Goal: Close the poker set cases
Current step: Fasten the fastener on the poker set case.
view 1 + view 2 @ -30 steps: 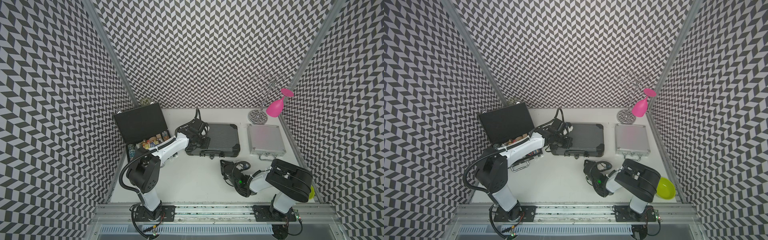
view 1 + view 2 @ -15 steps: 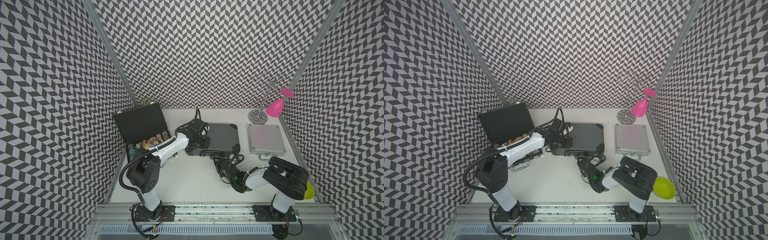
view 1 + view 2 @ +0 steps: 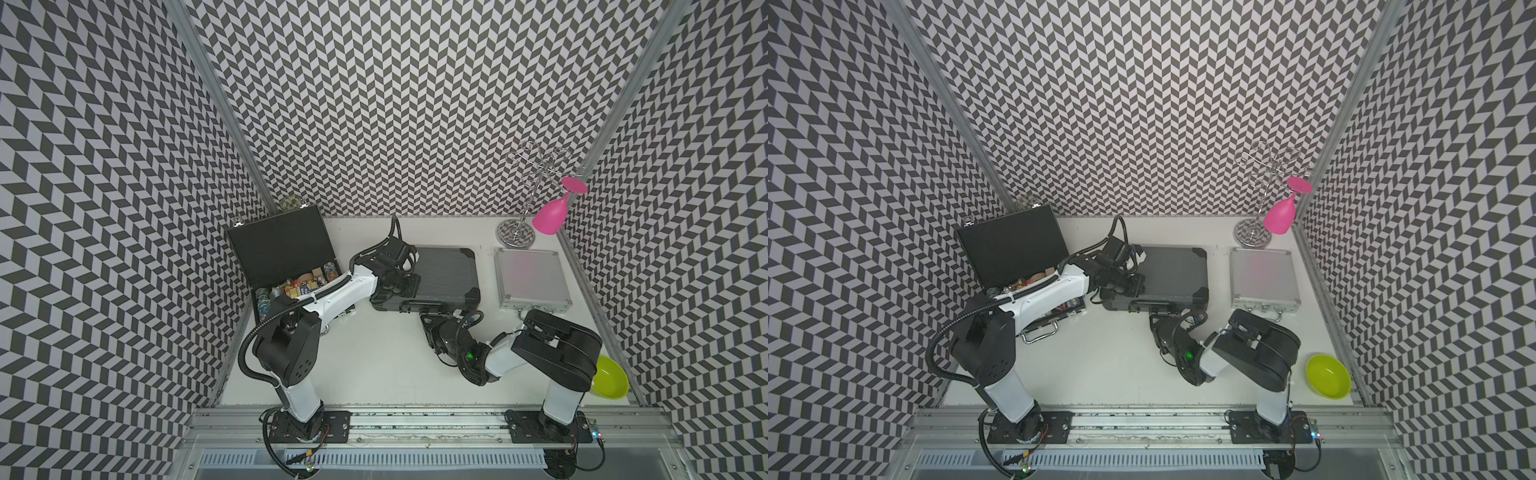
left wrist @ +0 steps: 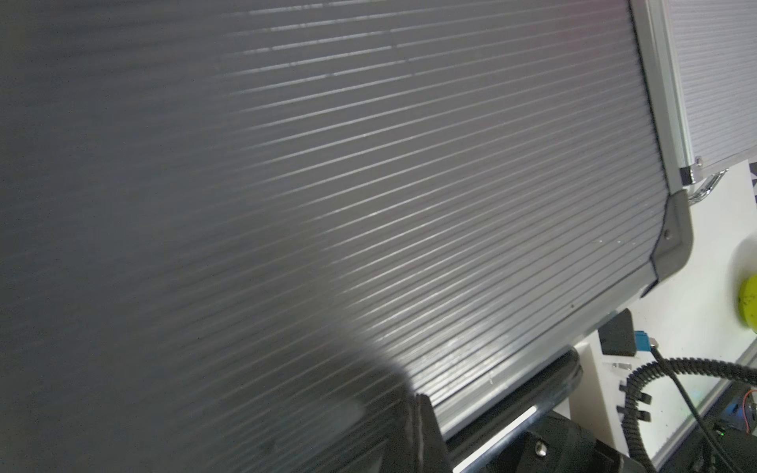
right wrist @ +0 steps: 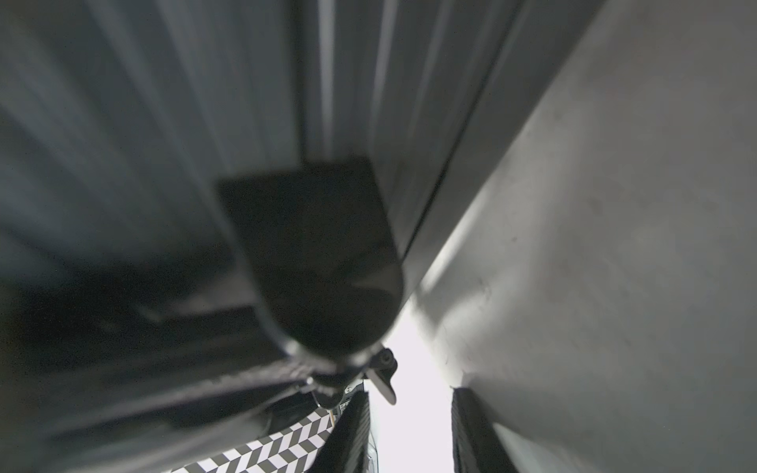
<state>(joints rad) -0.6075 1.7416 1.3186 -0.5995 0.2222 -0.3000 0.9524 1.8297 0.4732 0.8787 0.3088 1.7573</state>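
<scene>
Three poker set cases sit on the tabletop (image 3: pixel 374 357). At the left we see the flat black case (image 3: pixel 278 245) open, its lid standing up by the wall. Its tray holds chips and small boxes (image 3: pixel 299 284) (the left arm crosses the tray's front, so much of the contents is hidden). In the middle lies the ribbed dark grey case (image 3: pixel 446 272) with its lid down; we cannot tell whether its latches are fastened. At the right the silver case (image 3: pixel 530 276) lies flat, lid down, with its handle toward the robot.

The left gripper (image 3: pixel 397 282) rests on the grey lid near its left edge. The left wrist view shows its tips pressed together against the ribs. The right gripper (image 3: pixel 428 322) is at the grey case's front side, beside the handle. In the right wrist view its fingers (image 5: pixel 348 434) stand apart with only bright tabletop between them. A dark blurred part of the case fills the middle of that view, and we cannot name it. A green bowl (image 3: pixel 1329 376) sits in the near right corner, partly covered by the right arm in a top view
</scene>
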